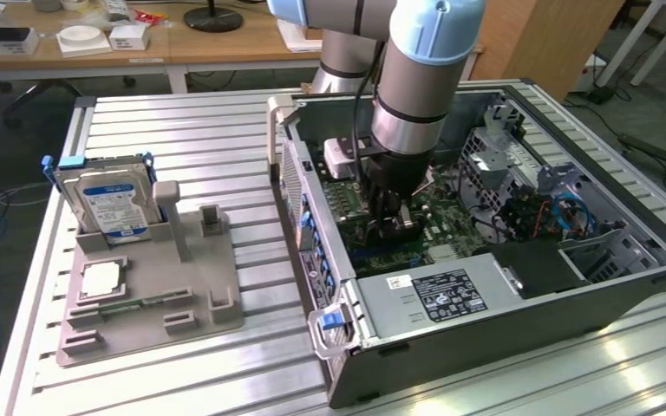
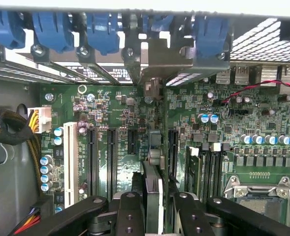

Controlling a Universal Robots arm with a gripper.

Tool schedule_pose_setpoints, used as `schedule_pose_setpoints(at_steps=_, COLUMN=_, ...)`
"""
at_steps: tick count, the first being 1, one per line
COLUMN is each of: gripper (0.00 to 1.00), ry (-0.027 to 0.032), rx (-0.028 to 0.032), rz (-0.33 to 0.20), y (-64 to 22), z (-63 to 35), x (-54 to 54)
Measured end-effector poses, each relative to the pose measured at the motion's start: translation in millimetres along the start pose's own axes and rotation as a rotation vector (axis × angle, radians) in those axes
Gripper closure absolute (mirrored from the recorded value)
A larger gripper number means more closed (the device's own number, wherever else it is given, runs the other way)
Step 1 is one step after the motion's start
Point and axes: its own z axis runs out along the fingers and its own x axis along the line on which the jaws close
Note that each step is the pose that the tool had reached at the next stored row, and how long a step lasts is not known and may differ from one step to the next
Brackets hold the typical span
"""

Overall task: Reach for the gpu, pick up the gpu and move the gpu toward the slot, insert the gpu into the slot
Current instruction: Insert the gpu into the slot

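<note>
In the wrist view the gpu (image 2: 153,147) shows edge-on as a thin dark card standing upright on the green motherboard (image 2: 110,105). Its metal bracket (image 2: 157,61) rests against the case's rear openings. My gripper (image 2: 153,204) is shut on the card's near end, one black finger (image 2: 130,214) on each side. The card sits in line with the long black connectors (image 2: 111,162) beside it. The slot under it is covered by the card, so I cannot tell how deep it sits. In the exterior view the gripper (image 1: 394,227) is low inside the open computer case (image 1: 484,338).
Blue retaining clips (image 2: 103,29) line the rear of the case. A processor socket (image 2: 260,194) and a cable bundle (image 2: 7,128) flank the card. Outside the case, a grey fixture (image 1: 194,303) holds a hard drive (image 1: 107,204) and a processor chip (image 1: 100,282).
</note>
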Motion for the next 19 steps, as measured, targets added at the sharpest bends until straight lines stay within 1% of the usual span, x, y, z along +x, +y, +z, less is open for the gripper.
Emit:
schedule_pose_setpoints(at_steps=1, gripper=0.72, ry=0.0006, rx=-0.0005, rz=0.0, y=0.0, z=-1.7, x=0.0)
schedule_pose_setpoints(at_steps=4, gripper=0.72, ry=0.0019, rx=-0.0006, rz=0.0, y=-0.1, z=-2.4, x=0.2)
schedule_pose_setpoints(at_steps=12, gripper=0.72, ry=0.0024, rx=-0.0007, rz=0.0, y=-0.2, z=-3.7, x=0.2)
schedule_pose_setpoints(at_steps=13, gripper=0.72, ry=0.001, rx=-0.0002, rz=0.0, y=-0.2, z=-4.7, x=0.0)
schedule_pose_setpoints(at_steps=15, gripper=0.72, ry=0.002, rx=-0.0002, rz=0.0, y=-0.2, z=-5.9, x=0.1)
schedule_pose_setpoints(at_steps=19, gripper=0.72, ry=0.0021, rx=-0.0002, rz=0.0, y=-0.2, z=-5.9, x=0.1)
